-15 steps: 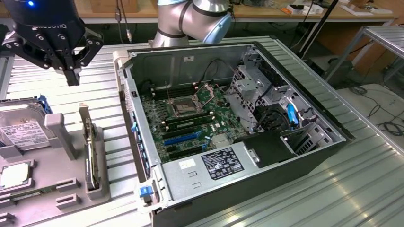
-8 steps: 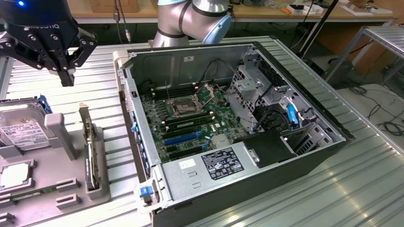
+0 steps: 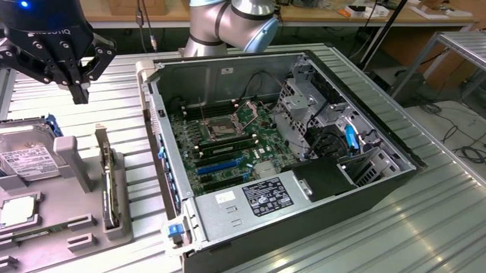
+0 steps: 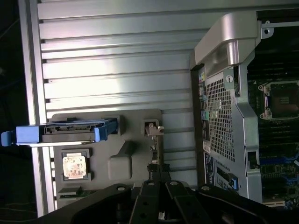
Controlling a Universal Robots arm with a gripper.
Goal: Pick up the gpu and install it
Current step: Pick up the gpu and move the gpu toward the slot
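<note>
The gpu [image 3: 110, 190] stands on edge in a slot of the grey holder [image 3: 72, 156] at the exterior view's left, its silver bracket end up. In the wrist view the gpu [image 4: 157, 147] appears as a thin edge just beyond my fingers. My black gripper [image 3: 78, 95] hangs shut and empty well above the holder, farther back than the gpu. The same gripper [image 4: 159, 179] points down at the card. The open computer case [image 3: 163, 170] lies on its side beside the holder, with the motherboard [image 3: 227, 136] and blue slots [image 3: 216, 168] exposed.
A hard drive [image 3: 27, 159] in a blue caddy [image 4: 28, 134], a processor [image 3: 17, 211] and a memory stick [image 3: 38, 232] also sit in the holder. The ribbed metal table [image 3: 425, 227] extends around the case. Cables and drive cages crowd the case's far side.
</note>
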